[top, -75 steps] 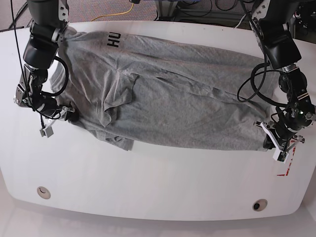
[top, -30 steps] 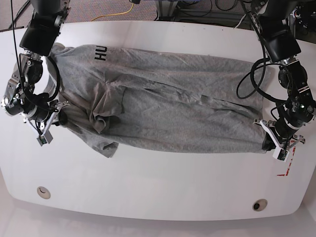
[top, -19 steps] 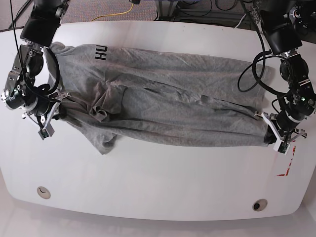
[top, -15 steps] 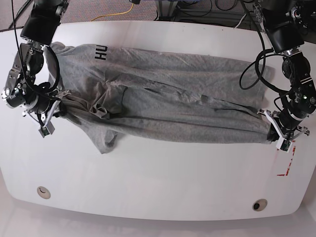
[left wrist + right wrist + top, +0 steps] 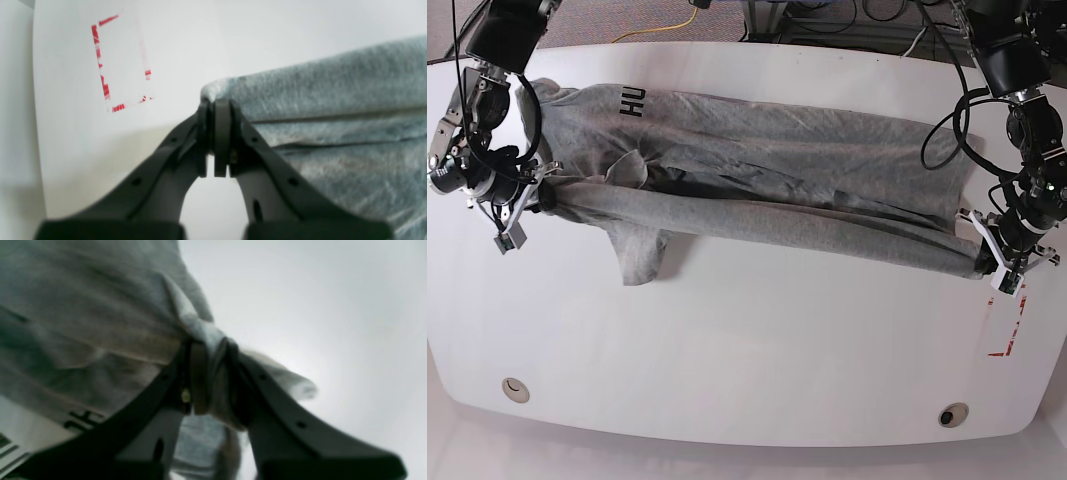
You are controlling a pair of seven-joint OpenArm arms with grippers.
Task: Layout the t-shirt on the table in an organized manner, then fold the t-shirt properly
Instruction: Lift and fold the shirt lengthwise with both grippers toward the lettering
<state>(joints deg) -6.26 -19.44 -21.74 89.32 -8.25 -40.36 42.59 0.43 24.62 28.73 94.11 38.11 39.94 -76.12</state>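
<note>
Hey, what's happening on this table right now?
A two-armed robot is working a grey t-shirt on a white table. The left gripper and the right gripper are each shut on an end of the shirt's near edge, which is lifted and pulled taut between them. One sleeve droops onto the table; nothing is folded neatly yet.
</note>
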